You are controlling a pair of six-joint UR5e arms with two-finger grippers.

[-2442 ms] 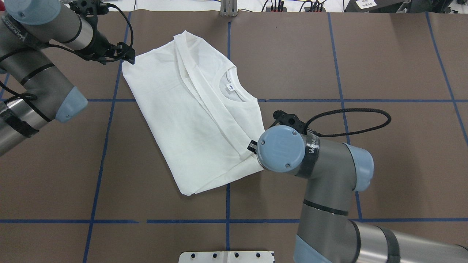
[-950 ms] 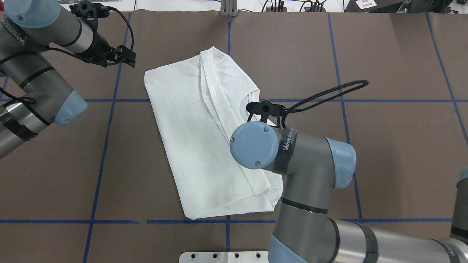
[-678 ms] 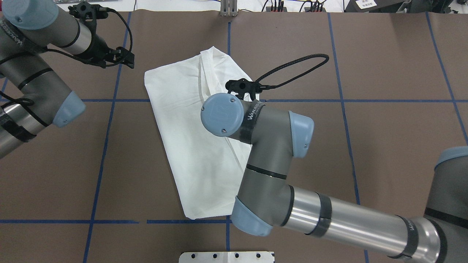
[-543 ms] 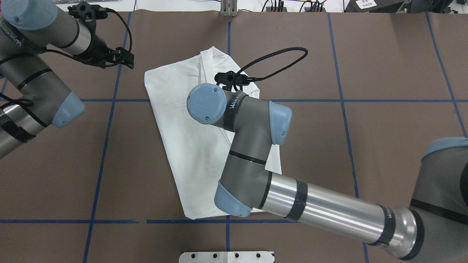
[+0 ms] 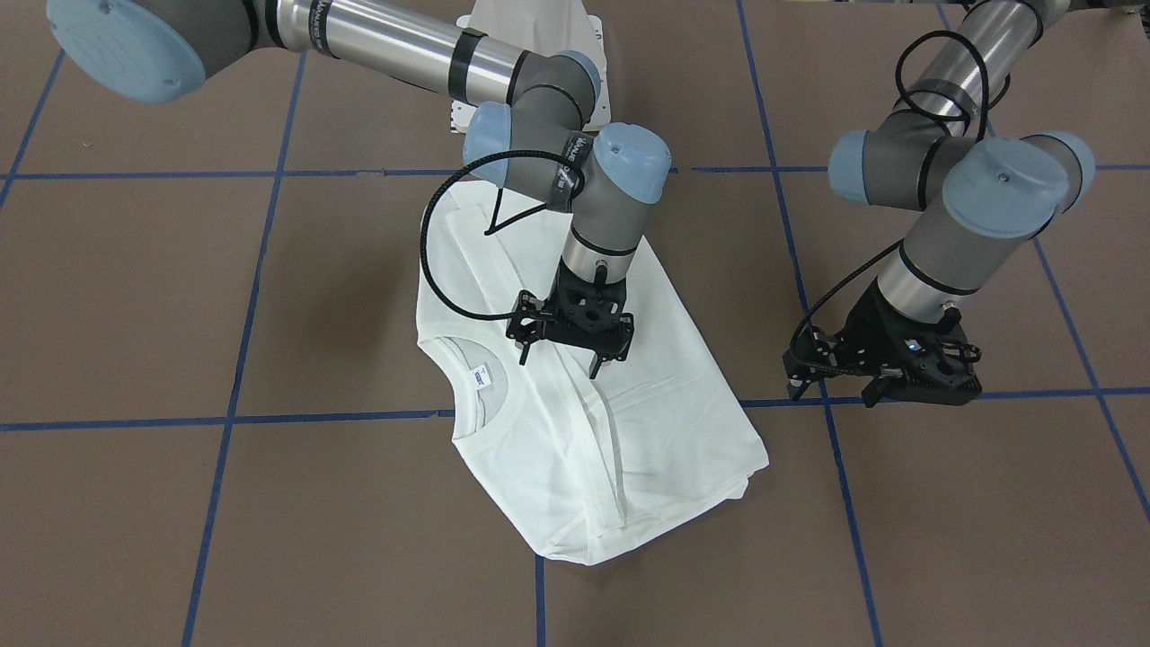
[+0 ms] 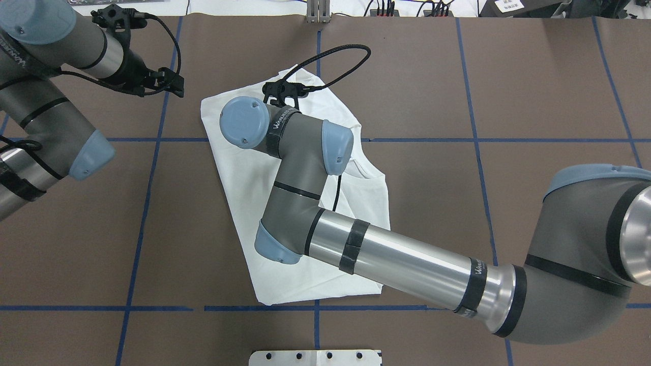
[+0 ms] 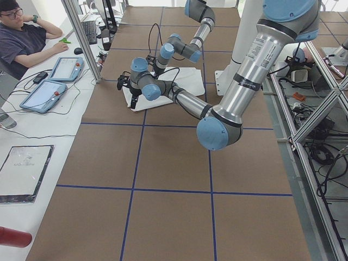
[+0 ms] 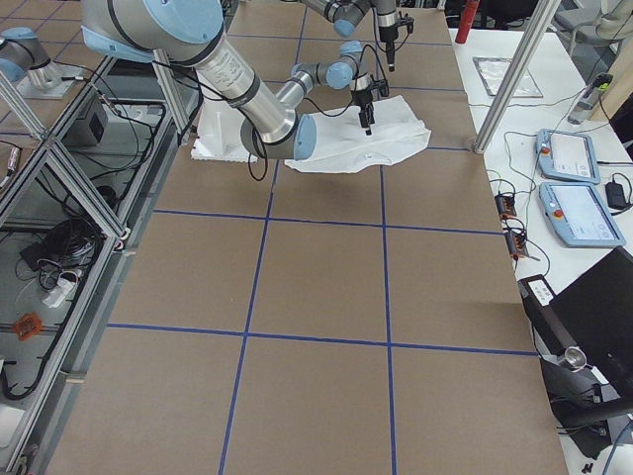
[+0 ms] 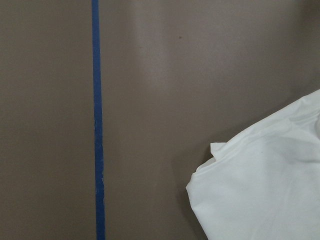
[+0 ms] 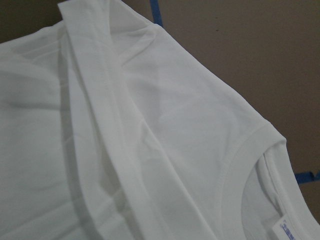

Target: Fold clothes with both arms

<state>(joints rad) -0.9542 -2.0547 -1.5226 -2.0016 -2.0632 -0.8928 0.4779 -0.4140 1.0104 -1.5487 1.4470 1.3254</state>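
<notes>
Exterior front-facing, right hand (image 5: 559,364) spread empty over folded shirt (image 5: 665,422), left hand (image 5: 830,395) spread empty beside its edge

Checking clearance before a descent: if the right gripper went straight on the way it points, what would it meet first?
The white T-shirt: the right gripper points down at its folded layers beside the collar. How far above the cloth it hangs is unclear.

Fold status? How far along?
Done: the shirt lies flat with its bottom folded up toward the collar, a short wide shape, collar showing. In hand: nothing gripped; the right gripper hovers open over its middle, the left gripper open beside it over the table. Left: probably the side folds.
</notes>
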